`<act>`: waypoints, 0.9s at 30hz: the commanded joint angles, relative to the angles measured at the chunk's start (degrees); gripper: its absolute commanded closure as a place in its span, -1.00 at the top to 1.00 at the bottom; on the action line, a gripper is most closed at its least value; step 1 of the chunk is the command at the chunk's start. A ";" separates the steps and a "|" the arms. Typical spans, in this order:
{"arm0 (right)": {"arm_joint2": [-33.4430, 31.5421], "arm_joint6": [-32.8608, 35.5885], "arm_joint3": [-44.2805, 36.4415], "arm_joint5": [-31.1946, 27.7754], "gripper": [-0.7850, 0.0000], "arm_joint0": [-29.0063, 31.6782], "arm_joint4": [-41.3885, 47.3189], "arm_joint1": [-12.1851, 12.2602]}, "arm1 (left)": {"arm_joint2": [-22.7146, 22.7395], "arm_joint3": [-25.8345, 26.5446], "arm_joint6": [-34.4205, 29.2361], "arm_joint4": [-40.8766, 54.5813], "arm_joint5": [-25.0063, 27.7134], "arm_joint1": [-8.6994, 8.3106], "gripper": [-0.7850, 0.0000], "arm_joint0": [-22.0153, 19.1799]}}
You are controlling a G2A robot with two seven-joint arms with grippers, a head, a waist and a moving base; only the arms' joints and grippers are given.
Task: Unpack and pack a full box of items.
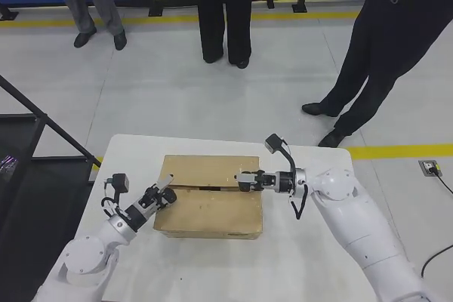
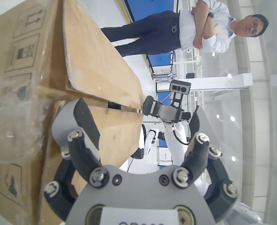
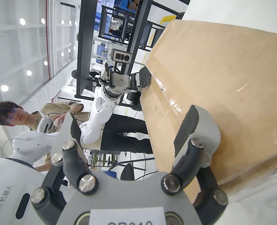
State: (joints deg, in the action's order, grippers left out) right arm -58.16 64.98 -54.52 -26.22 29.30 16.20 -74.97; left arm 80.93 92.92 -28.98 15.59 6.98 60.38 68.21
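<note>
Presently, a closed cardboard box (image 1: pixel 210 204) is seen lying on the white bench (image 1: pixel 302 249), between the 2 arms' jaws, with 1 set at each end of its top seam.

The left jaws are spread wide and nothing is held in them. 1 pad (image 2: pixel 85 118) is placed against or just over the box end ahead of it, close beside the seam. The other pad (image 2: pixel 195 121) hangs in free air above the box's top.

The right jaws are likewise opened wide and empty. 1 pad (image 3: pixel 190 129) is set over the box's top surface and the other (image 3: pixel 72 127) is held higher above it. Contact with the cardboard cannot be told for either set.

The 2 top flaps (image 2: pixel 101 66) are folded shut, with a narrow dark gap along the seam. Clear tape (image 2: pixel 12 122) glints on the end nearest the left jaws.
</note>
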 commanded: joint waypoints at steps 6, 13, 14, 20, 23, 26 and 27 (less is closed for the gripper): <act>-0.24 -0.70 -0.90 0.67 1.00 1.79 0.00 0.30 | 0.36 -0.39 0.25 0.23 0.35 0.16 1.00 -0.14; 0.24 -1.87 0.51 0.76 1.00 2.01 0.37 0.12 | 2.14 -0.23 2.83 1.91 1.62 0.34 1.00 0.35; 0.31 -2.18 0.76 0.73 1.00 2.01 0.36 0.08 | 2.76 -0.09 3.37 2.37 1.77 0.34 1.00 0.47; 0.52 -2.93 1.68 0.93 1.00 2.08 0.65 -0.05 | 7.77 1.10 7.19 6.51 2.65 0.30 1.00 2.42; 0.52 -2.93 1.68 0.93 1.00 2.08 0.65 -0.05 | 11.50 2.35 9.24 8.97 2.31 0.18 1.00 3.93; 0.52 -2.93 1.68 0.93 1.00 2.08 0.65 -0.05 | 13.96 4.04 8.68 10.46 1.58 -0.01 1.00 4.85; 0.52 -2.93 1.68 0.93 1.00 2.08 0.65 -0.05 | 13.96 4.04 8.68 10.46 1.58 -0.01 1.00 4.85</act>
State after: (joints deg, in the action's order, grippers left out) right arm -57.64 62.04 -52.85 -25.29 31.38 16.84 -75.02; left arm 95.24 97.07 -20.24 26.15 8.56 60.36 73.09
